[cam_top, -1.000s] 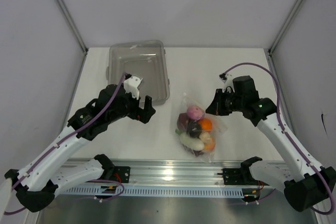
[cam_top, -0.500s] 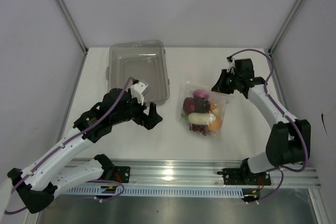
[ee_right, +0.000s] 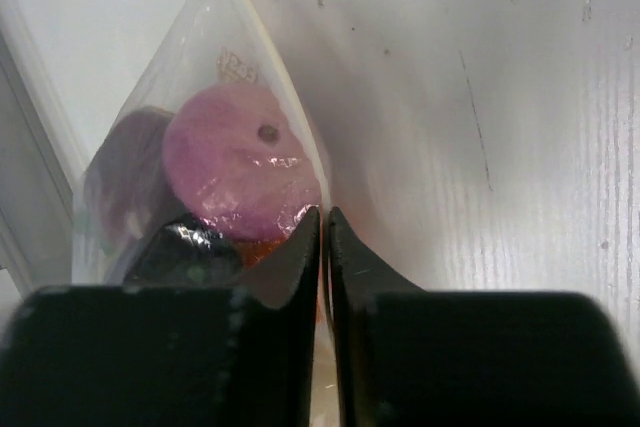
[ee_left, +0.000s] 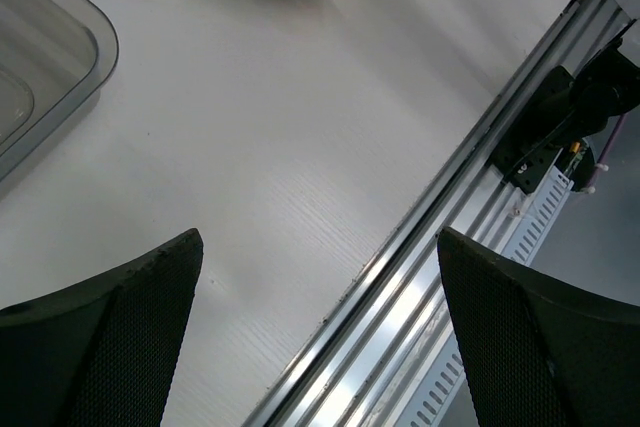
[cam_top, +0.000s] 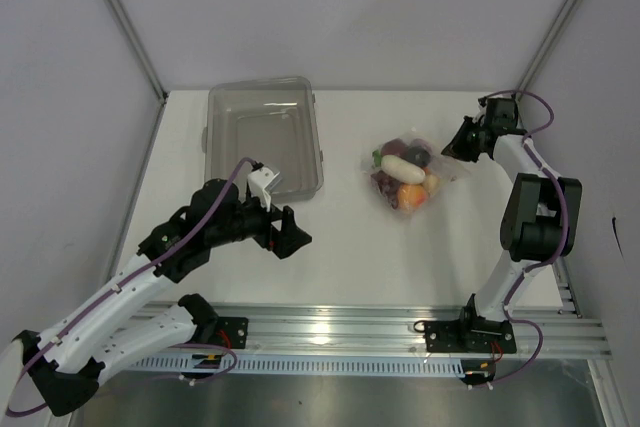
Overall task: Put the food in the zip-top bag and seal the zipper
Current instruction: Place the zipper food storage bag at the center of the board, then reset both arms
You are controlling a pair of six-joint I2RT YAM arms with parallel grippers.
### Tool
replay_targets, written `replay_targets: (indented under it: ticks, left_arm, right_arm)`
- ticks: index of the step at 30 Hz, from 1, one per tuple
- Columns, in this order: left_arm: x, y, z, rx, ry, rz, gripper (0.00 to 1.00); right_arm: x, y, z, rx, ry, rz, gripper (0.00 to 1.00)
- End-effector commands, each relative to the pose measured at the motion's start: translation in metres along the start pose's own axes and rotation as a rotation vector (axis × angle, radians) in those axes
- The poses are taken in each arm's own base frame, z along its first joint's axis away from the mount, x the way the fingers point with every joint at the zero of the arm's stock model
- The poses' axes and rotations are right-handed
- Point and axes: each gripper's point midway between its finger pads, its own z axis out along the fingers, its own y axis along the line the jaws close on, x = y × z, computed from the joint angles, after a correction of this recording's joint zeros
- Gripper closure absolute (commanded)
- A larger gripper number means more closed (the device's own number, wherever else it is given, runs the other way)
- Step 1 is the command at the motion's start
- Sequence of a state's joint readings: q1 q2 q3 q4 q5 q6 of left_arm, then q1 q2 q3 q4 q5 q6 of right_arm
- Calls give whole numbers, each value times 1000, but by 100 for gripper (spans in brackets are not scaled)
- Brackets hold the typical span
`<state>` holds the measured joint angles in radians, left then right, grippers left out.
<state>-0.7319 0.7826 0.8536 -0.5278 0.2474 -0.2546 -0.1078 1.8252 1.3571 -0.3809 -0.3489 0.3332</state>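
Left arm reached from the lower left toward mid-frame, left gripper (cam_top: 288, 231) hanging there with jaws spread wide. Right arm was folded up along the right edge, right gripper (cam_top: 452, 144) at upper right, pinched tight on the zip-top bag (cam_top: 440, 172) corner.

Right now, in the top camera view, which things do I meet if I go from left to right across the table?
The clear bin → zip-top bag with the food inside → right gripper, jaws shut on the bag's edge. The left gripper overlaps the bin, so I leave it out.
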Motion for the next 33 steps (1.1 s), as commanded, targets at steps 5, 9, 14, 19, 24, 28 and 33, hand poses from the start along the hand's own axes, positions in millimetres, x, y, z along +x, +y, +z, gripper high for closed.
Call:
replay_targets:
  ticks: [5, 9, 14, 19, 24, 28, 33]
  left_arm:
    - [-7, -13, 1, 75, -29, 1, 1]
    - [-6, -18, 4, 100, -19, -19, 0]
    - [-6, -16, 6, 93, -15, -27, 1]
    - [2, -13, 10, 80, 8, -49, 0]
    - [4, -18, 15, 109, -3, -123, 1]
    - [12, -19, 20, 123, -3, -176, 0]
    - [28, -17, 27, 128, 11, -258, 1]
  right_arm:
    - [-26, 12, -6, -28, -70, -27, 59]
    - [-34, 16, -21, -11, -102, -16, 41]
    - [-39, 8, -51, 79, -151, 16, 1]
    - [-25, -9, -89, 224, -165, 97, 1]
    - [27, -5, -139, 352, -197, 86, 1]
    - [77, 21, -162, 250, -197, 106, 1]
    - [123, 52, -196, 127, -227, 112, 1]
